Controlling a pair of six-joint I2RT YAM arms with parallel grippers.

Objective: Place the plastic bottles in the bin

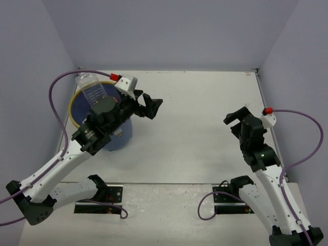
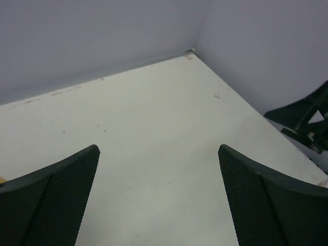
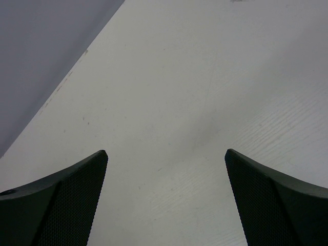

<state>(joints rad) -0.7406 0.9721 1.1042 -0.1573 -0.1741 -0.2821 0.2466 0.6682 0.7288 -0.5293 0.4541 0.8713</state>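
The blue bin [image 1: 81, 110] with a yellow rim stands at the left of the table, half hidden under my left arm. A large clear plastic bottle [image 1: 92, 90] sticks up out of it at the far rim. No other bottle shows; the rest of the bin's inside is hidden. My left gripper [image 1: 149, 107] is open and empty, just right of the bin, over bare table. In the left wrist view [image 2: 159, 151] the jaws stand wide apart with nothing between them. My right gripper [image 1: 237, 117] is open and empty at the right, as the right wrist view [image 3: 166, 154] shows.
Lilac walls close the white table [image 1: 195, 133] at the back and on both sides. My right arm's gripper [image 2: 307, 119] shows at the right edge of the left wrist view. Purple cables loop from both arms.
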